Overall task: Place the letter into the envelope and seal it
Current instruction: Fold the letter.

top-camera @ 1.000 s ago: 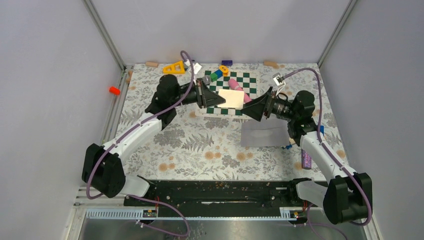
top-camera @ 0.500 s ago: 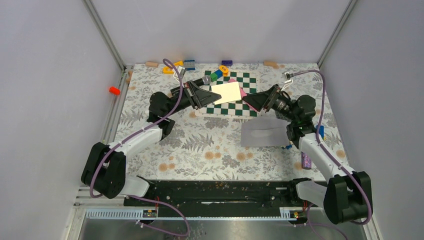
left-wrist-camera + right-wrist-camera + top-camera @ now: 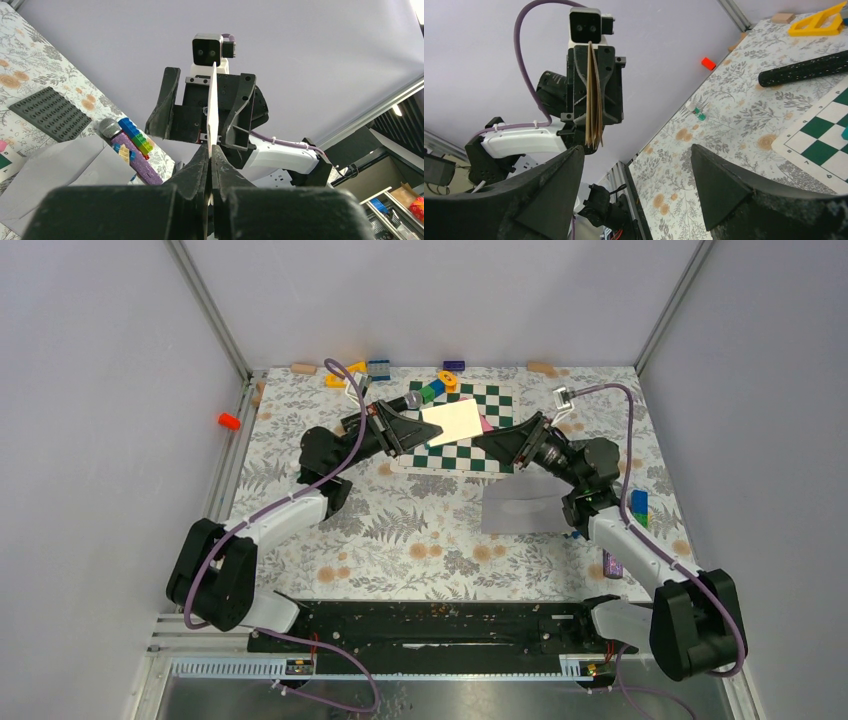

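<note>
My left gripper (image 3: 418, 430) is shut on the cream folded letter (image 3: 452, 422) and holds it in the air over the chessboard. The left wrist view shows the letter (image 3: 213, 107) edge-on, pinched at my left gripper (image 3: 210, 150). My right gripper (image 3: 497, 446) is open and faces the letter's free edge from the right, a short way off. From the right wrist the letter (image 3: 593, 97) stands beyond my right gripper (image 3: 636, 149), with nothing between its fingers. The light grey envelope (image 3: 522, 507) lies flat on the table under the right arm, also the envelope (image 3: 60, 165).
A green-and-white chessboard (image 3: 478, 454) lies below the letter, with coloured blocks (image 3: 436, 387) at its far edge. A dark studded plate (image 3: 50, 112) and a purple glitter stick (image 3: 612, 562) lie near the envelope. An orange peg (image 3: 229, 421) sits on the left rail.
My left gripper has swung the letter a little farther back and tilted it. My right gripper has moved left toward the letter and its jaws have narrowed slightly.
</note>
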